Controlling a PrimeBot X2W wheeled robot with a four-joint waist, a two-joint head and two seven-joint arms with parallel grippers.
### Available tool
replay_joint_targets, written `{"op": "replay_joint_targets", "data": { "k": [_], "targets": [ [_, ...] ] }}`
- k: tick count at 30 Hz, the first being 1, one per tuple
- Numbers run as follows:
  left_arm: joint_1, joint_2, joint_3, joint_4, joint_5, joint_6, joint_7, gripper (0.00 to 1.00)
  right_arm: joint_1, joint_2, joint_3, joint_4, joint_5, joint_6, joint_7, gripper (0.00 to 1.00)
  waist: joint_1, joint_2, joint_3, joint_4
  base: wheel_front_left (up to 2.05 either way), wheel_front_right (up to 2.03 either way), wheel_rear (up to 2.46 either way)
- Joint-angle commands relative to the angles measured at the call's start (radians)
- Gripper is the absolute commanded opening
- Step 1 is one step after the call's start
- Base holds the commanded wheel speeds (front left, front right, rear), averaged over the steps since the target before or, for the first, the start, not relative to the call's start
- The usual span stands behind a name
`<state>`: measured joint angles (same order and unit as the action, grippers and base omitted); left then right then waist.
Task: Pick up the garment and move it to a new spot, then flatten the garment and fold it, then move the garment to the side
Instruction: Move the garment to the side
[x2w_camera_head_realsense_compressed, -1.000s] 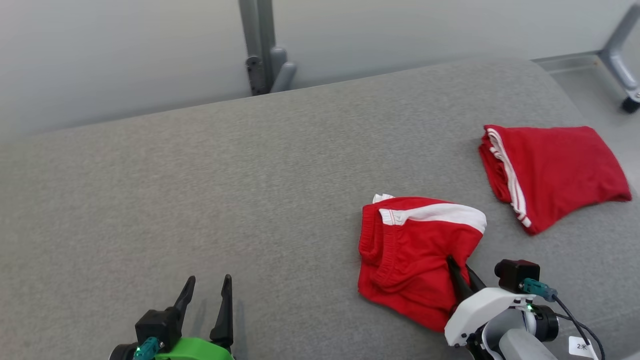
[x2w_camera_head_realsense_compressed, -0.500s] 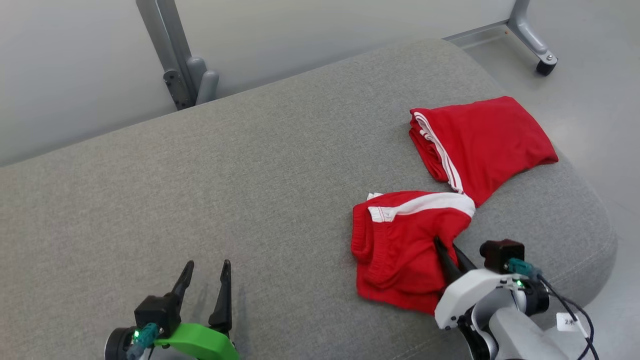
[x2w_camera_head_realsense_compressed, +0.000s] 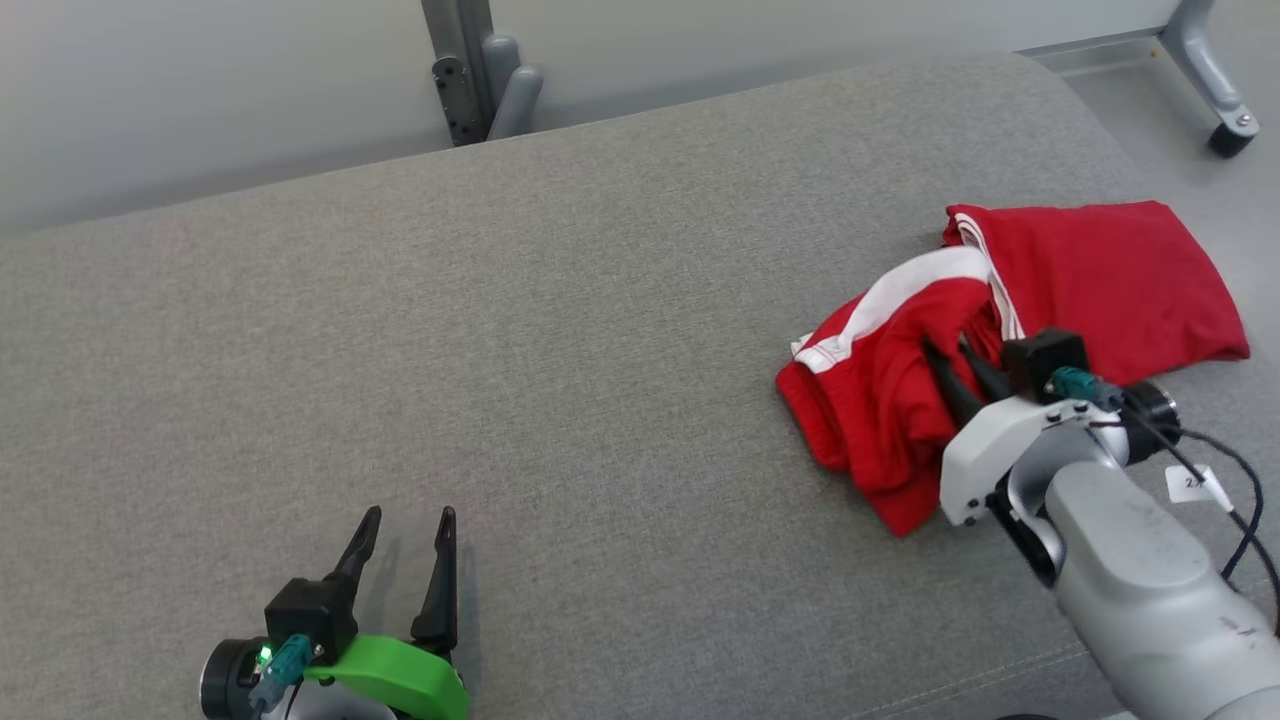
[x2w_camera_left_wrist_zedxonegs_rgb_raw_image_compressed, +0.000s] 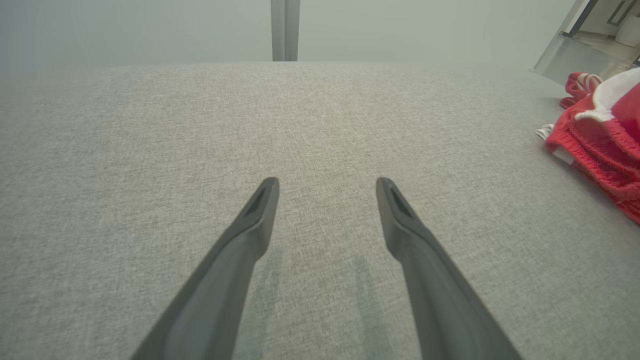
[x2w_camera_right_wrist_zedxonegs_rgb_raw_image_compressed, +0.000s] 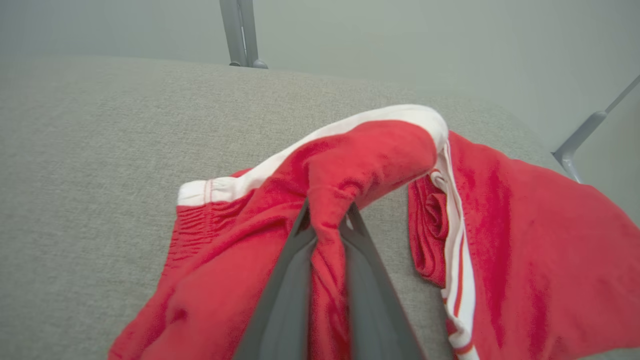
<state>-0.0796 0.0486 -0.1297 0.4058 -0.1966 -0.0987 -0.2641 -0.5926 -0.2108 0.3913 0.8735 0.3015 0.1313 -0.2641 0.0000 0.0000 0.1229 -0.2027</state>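
1. Grips a bunched fold of the red shorts (x2w_camera_head_realsense_compressed: 880, 400) in the right gripper (x2w_camera_head_realsense_compressed: 957, 355), jaws closed almost fully with the cloth pinched between them.
2. Shows, from the right wrist view, the pinched cloth running up between the two dark fingers (x2w_camera_right_wrist_zedxonegs_rgb_raw_image_compressed: 290, 280) of that gripper (x2w_camera_right_wrist_zedxonegs_rgb_raw_image_compressed: 327, 215) and arching over their tips, white side stripe uppermost on the shorts (x2w_camera_right_wrist_zedxonegs_rgb_raw_image_compressed: 365, 155).
3. Holds the gripped part raised, with the elastic waistband and lower edge trailing down onto the grey cushion (x2w_camera_head_realsense_compressed: 550, 320) near its right end.
4. Has the striped edge of the shorts lying against a second red garment (x2w_camera_head_realsense_compressed: 1100, 270), folded flat just beyond them and closer to the cushion's right edge; seen from the wrist (x2w_camera_right_wrist_zedxonegs_rgb_raw_image_compressed: 540, 240), a strip of bare cushion between the two lower down.
5. Holds the left gripper (x2w_camera_head_realsense_compressed: 408, 520) spread wide and empty, low over bare cushion at the near left, well apart from the shorts (x2w_camera_left_wrist_zedxonegs_rgb_raw_image_compressed: 600, 145); nothing between the tips from its own wrist view (x2w_camera_left_wrist_zedxonegs_rgb_raw_image_compressed: 327, 185).
6. Behind the cushion, a grey metal post (x2w_camera_head_realsense_compressed: 470, 60); on the floor at the far right, a black castor (x2w_camera_head_realsense_compressed: 1228, 135).
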Motion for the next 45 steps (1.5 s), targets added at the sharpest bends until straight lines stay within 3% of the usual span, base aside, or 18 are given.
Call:
{"op": "replay_joint_targets", "data": {
  "k": [1, 11, 16, 23, 24, 25, 33, 40, 45],
  "targets": [
    [-0.020, 0.004, 0.001, -0.003, 0.008, -0.005, 0.001, 1.00, -0.032, -0.026, 0.011, 0.011, 0.006, -0.001, 0.000, 0.00, 0.0000, 0.0000, 0.028, 0.037, 0.00, 0.00, 0.00],
    [-0.023, 0.004, 0.018, -0.009, 0.029, -0.012, 0.001, 1.00, -0.190, -0.218, 0.086, 0.163, 0.028, -0.002, 0.008, 0.00, 0.0000, 0.0000, 0.051, 0.101, 0.00, 0.00, 0.00],
    [-0.021, 0.004, 0.028, -0.013, 0.030, -0.013, 0.001, 1.00, -0.233, -0.296, 0.043, 0.264, 0.020, -0.002, 0.005, 0.00, 0.0000, 0.0000, 0.064, 0.122, 0.00, 0.00, 0.00],
    [-0.032, 0.004, 0.036, -0.012, 0.045, -0.014, 0.001, 1.00, -0.281, -0.353, -0.038, 0.368, -0.052, -0.002, -0.001, 0.00, 0.0000, 0.0000, 0.082, 0.132, 0.00, 0.00, 0.00],
    [-0.036, 0.004, 0.038, -0.011, 0.048, -0.015, 0.001, 1.00, -0.289, -0.366, -0.054, 0.376, -0.067, -0.002, -0.002, 0.27, 0.0000, 0.0000, 0.085, 0.133, 0.00, 0.00, 0.00],
    [-0.038, 0.004, 0.039, -0.009, 0.051, -0.015, 0.001, 1.00, -0.293, -0.370, -0.072, 0.383, -0.084, -0.002, -0.001, 0.98, 0.0000, 0.0000, 0.087, 0.133, 0.00, 0.00, 0.00],
    [-0.039, 0.004, 0.046, -0.003, 0.040, -0.007, 0.001, 1.00, -0.268, -0.340, -0.228, 0.377, -0.237, -0.002, -0.001, 1.00, 0.0000, 0.0000, 0.084, 0.133, 0.00, 0.00, 0.00],
    [-0.023, 0.004, 0.050, 0.000, 0.029, 0.004, 0.001, 1.00, -0.142, -0.185, -0.320, 0.139, -0.303, -0.002, -0.001, 1.00, 0.0000, 0.0000, 0.051, 0.129, 0.00, 0.00, 0.00],
    [-0.006, 0.004, 0.065, -0.004, 0.012, 0.015, 0.001, 1.00, -0.016, -0.066, -0.345, -0.030, -0.260, -0.002, -0.001, 1.00, 0.0000, 0.0000, 0.018, 0.136, 0.00, 0.00, 0.00]
  ]
}}
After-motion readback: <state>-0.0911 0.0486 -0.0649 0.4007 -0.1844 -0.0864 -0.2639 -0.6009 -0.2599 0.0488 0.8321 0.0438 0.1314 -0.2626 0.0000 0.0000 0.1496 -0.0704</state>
